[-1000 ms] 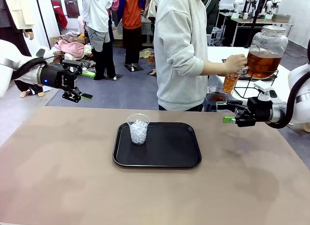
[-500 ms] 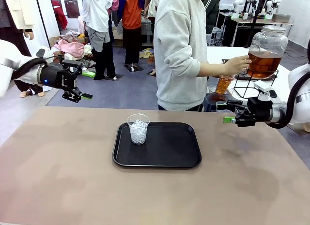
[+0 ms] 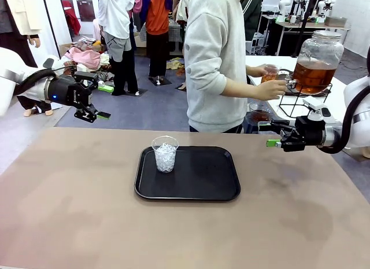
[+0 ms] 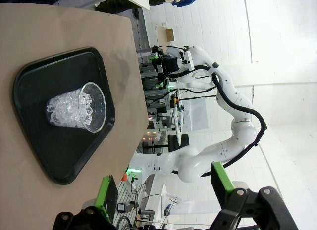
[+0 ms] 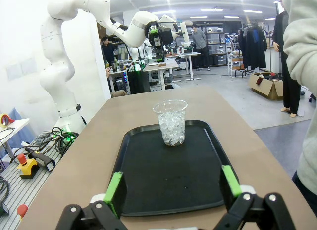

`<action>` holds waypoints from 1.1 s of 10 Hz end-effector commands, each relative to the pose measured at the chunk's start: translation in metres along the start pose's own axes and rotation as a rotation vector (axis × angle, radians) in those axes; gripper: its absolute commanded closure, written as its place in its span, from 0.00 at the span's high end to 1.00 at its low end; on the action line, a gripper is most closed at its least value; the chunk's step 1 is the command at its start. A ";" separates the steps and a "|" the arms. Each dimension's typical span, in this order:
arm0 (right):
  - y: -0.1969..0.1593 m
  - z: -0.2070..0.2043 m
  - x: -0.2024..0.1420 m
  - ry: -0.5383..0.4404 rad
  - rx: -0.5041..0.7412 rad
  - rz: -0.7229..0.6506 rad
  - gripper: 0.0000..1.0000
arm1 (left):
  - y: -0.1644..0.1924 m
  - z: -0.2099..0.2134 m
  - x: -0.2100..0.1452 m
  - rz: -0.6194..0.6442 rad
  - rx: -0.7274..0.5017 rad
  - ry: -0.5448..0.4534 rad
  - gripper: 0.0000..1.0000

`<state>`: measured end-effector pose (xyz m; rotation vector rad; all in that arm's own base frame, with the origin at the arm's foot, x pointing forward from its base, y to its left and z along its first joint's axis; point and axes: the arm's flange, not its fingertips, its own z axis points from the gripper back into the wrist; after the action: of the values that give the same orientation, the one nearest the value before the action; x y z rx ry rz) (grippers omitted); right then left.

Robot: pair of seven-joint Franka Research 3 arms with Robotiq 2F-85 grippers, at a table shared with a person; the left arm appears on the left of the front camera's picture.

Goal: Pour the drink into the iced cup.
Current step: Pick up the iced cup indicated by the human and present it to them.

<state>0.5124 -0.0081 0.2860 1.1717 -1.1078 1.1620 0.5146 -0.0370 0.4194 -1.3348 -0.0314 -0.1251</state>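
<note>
Your left gripper (image 3: 104, 102) hung wide open and empty at middle left; your right gripper (image 3: 269, 133), equally spread and empty, was at middle right; the iced cup (image 3: 165, 154) stood on the tray's (image 3: 185, 196) left part, centre frame; the drink (image 3: 312, 76) sat in its jar (image 3: 319, 46) at upper right, beside the person's hand (image 3: 272, 89)

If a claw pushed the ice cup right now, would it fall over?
Probably not from a soft nudge: the cup is full of ice, so likely weighty. It narrows toward its base, so a hard push near the rim might tip it. It looks like thin clear plastic, so it may squish, or slide on the smooth tray.
</note>
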 end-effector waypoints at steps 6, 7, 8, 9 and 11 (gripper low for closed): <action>-0.001 0.000 0.003 0.008 -0.004 0.004 1.00 | -0.003 -0.001 -0.002 -0.001 -0.009 -0.007 1.00; -0.001 0.000 0.003 0.008 -0.004 0.004 1.00 | -0.003 -0.001 -0.002 -0.001 -0.009 -0.007 1.00; -0.001 0.000 0.003 0.008 -0.004 0.004 1.00 | -0.003 -0.001 -0.002 -0.001 -0.009 -0.007 1.00; -0.001 0.000 0.003 0.008 -0.004 0.004 1.00 | -0.003 -0.001 -0.002 -0.001 -0.009 -0.007 1.00; -0.001 0.000 0.003 0.008 -0.004 0.004 1.00 | -0.003 -0.001 -0.002 -0.001 -0.009 -0.007 1.00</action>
<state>0.5124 -0.0081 0.2860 1.1717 -1.1078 1.1620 0.5146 -0.0370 0.4194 -1.3348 -0.0314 -0.1251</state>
